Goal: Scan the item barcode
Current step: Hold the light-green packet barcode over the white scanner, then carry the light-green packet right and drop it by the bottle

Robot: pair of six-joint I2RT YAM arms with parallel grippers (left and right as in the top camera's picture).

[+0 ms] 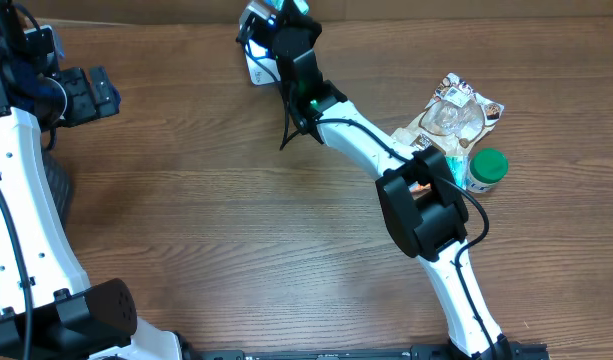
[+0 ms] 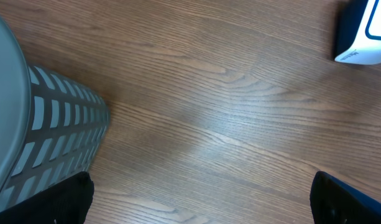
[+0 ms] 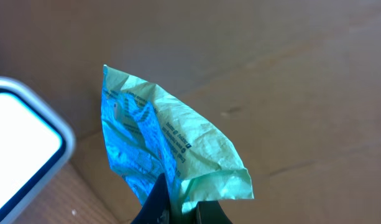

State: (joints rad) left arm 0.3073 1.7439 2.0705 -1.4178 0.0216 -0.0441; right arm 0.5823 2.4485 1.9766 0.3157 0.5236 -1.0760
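- Wooden tabletop (image 1: 236, 200): right gripper (image 3: 181, 210) pinches a crumpled green-and-blue plastic packet (image 3: 171, 149) just beside what appears to be a white scanner (image 3: 19, 149).
- Left gripper (image 1: 104, 92) hangs wide open near a grey slatted basket (image 2: 53, 124).

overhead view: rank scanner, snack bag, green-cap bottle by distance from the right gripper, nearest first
From the right gripper, shut on the teal packet:
1. Scanner: right beside it, at the table's far edge.
2. Snack bag: well off to the right.
3. Green-cap bottle: right side, just past the bag.
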